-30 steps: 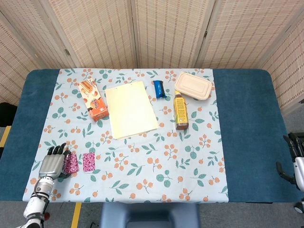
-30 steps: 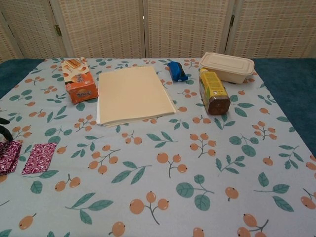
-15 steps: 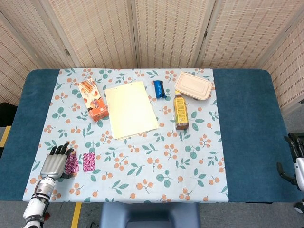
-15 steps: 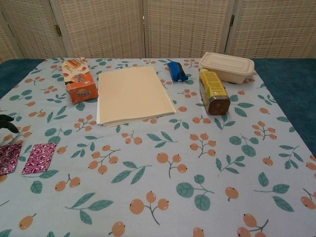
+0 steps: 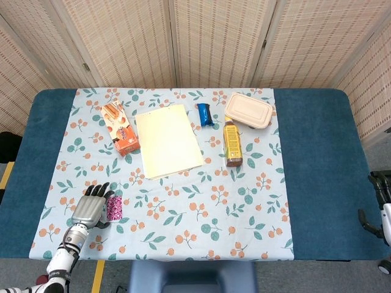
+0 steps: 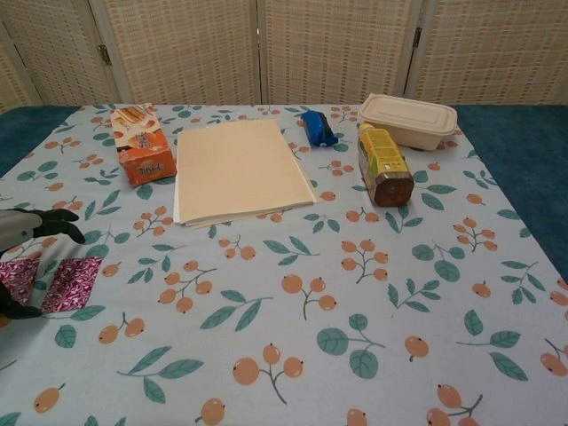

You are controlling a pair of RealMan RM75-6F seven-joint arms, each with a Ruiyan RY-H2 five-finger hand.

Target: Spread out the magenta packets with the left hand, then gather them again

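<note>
Woven screens back a table under a floral cloth; at its near-left corner lie the flat, glossy packets, side by side, partly under the left hand, whose fingers spread flat, grasping nothing. Gathering likely wants light downward pressure and a slow inward slide, since foil slips. The right hand, at the far edge, is too cropped to read.

We seem to be in a staged robot-testing room rather than a lived-in home. Woven folding screens close off the far side as a plain backdrop. The table wears a blue cover and a fruit-and-leaf printed cloth, with unrelated goods laid apart on it: a snack box, a paper stack, a bottle, a lidded food container.
</note>
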